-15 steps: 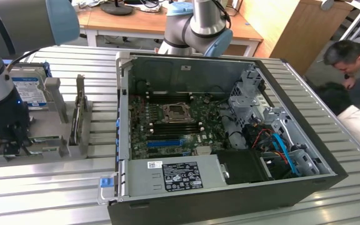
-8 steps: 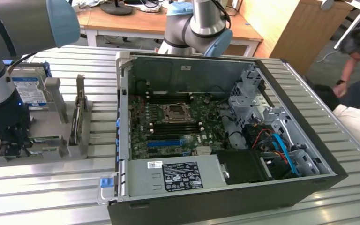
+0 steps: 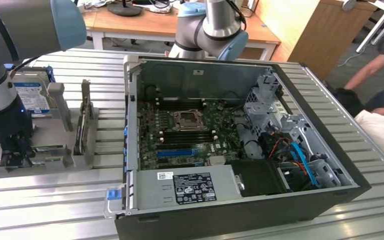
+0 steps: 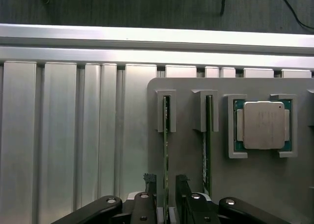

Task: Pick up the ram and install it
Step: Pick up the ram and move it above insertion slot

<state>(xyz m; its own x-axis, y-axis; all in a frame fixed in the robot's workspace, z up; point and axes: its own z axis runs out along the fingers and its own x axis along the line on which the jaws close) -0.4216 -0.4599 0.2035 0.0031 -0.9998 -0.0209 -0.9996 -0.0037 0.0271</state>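
**Q:** Where is your pincer, and has it got anything?

**A:** My pincer (image 4: 166, 181) hangs low over the holder (image 4: 189, 155) with its jaws a little apart and nothing gripped. The ram (image 4: 166, 130) stands on edge in the holder's outermost slot, and I have one finger (image 4: 148, 181) on each side of it. A second stick (image 4: 208, 135) stands in the next slot, just beside my other finger. The chip (image 4: 264, 125) lies flat past that, and the holder is all around it.

**Q:** How would you take hold well?

**A:** I'd say centre first. The ram looks slightly nearer one finger than the other, so an uneven squeeze might tip it in its slot. I want the pads flat on its two faces and square to its length. They should sit low enough for a firm hold without bearing on the holder. The second stick is close, so that finger has little room.

**Q:** What can't you make out?

**A:** Plenty. I see the ram edge-on, so its faces are lost to me, sticker included. Its near end is cut off behind my own fingers. I can't tell whether either pad touches it. In the exterior view my arm covers the fingertips and much of the holder. In that view I also can't pick out which slot on the board (image 3: 185, 131) is free.
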